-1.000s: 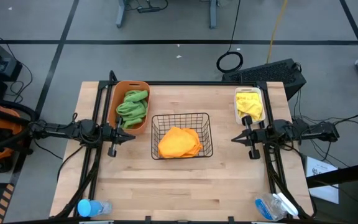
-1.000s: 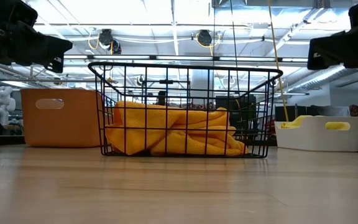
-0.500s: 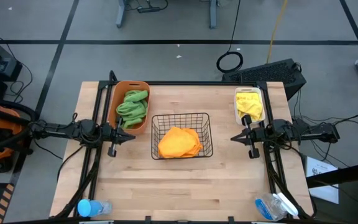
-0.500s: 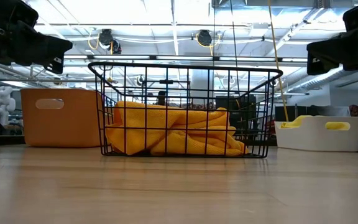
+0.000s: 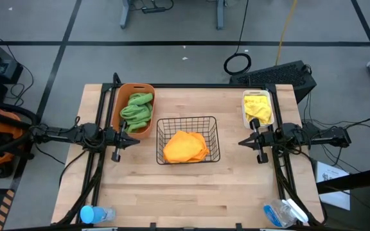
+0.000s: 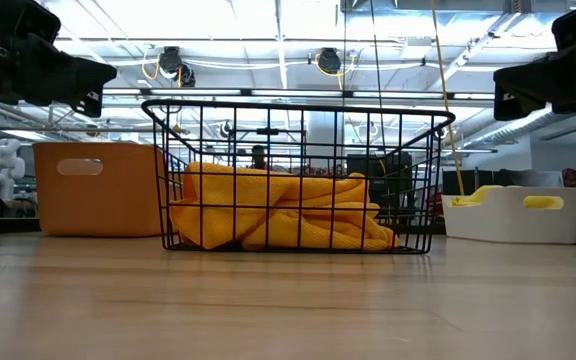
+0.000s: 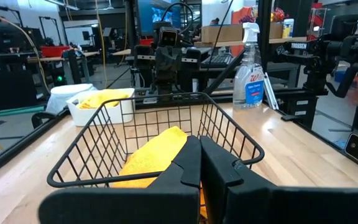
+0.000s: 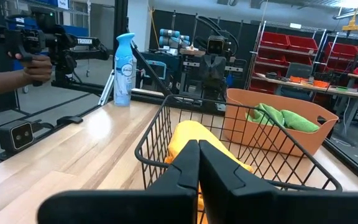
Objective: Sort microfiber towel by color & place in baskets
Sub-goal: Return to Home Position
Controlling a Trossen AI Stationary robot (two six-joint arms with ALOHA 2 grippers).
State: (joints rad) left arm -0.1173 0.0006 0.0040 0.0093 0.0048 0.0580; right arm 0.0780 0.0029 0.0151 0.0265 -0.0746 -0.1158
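Green towels [image 5: 137, 109] lie in the orange tub [image 5: 122, 126] at the table's far left. An orange towel [image 5: 185, 147] lies in the black wire basket [image 5: 187, 121] at the middle. Yellow towels [image 5: 257, 108] fill the white bin [image 5: 245, 117] at the far right. My left gripper [image 5: 137, 141] hovers shut at the left side, pointing level toward the wire basket. My right gripper [image 5: 241, 142] hovers shut at the right side, facing it. Neither holds anything.
A blue spray bottle [image 5: 95, 214] stands at the near left corner and a clear spray bottle [image 5: 283, 212] at the near right corner. Bare wood lies in front of the baskets. A person's hand [image 8: 33, 67] holds a device beyond the table.
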